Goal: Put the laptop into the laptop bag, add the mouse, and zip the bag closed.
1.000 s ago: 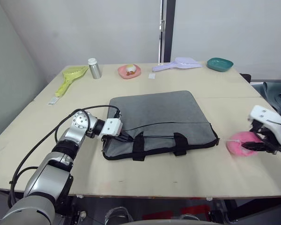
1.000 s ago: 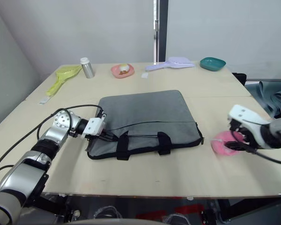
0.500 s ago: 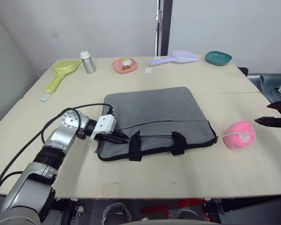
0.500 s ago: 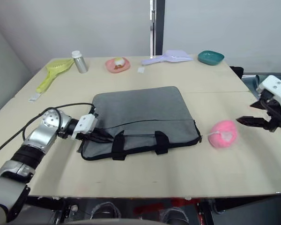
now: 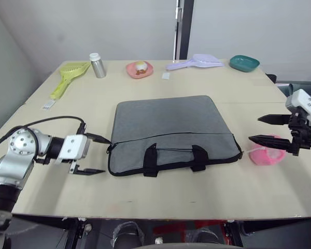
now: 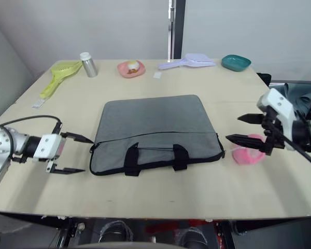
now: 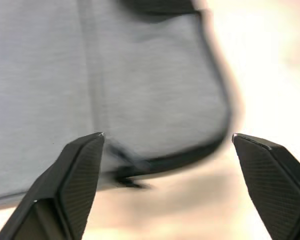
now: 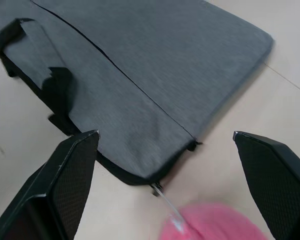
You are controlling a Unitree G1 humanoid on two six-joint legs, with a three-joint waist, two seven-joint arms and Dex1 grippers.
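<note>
The grey laptop bag [image 5: 171,129] lies flat in the middle of the table, its two black handles [image 5: 151,158] toward the front edge and a dark zipper line running across its top. My left gripper [image 5: 104,154] stands open just off the bag's left end, touching nothing. The left wrist view has the bag's black-edged corner [image 7: 210,145] between the spread fingers [image 7: 80,165]. My right gripper [image 5: 255,128] is open beyond the bag's right end, above a pink plush toy [image 5: 267,154]. The laptop and the mouse are out of view.
Along the far edge stand a yellow-green scoop [image 5: 67,78], a silver bottle [image 5: 97,65], a pink dish [image 5: 140,68], a lilac scoop [image 5: 197,61] and a teal bowl [image 5: 244,63]. A fold of dark cloth [image 6: 300,96] lies off the table's right side.
My left gripper has opened, let go of the bag's left end and pulled back to the left. My right gripper swung out to the right and has come back over the pink toy.
</note>
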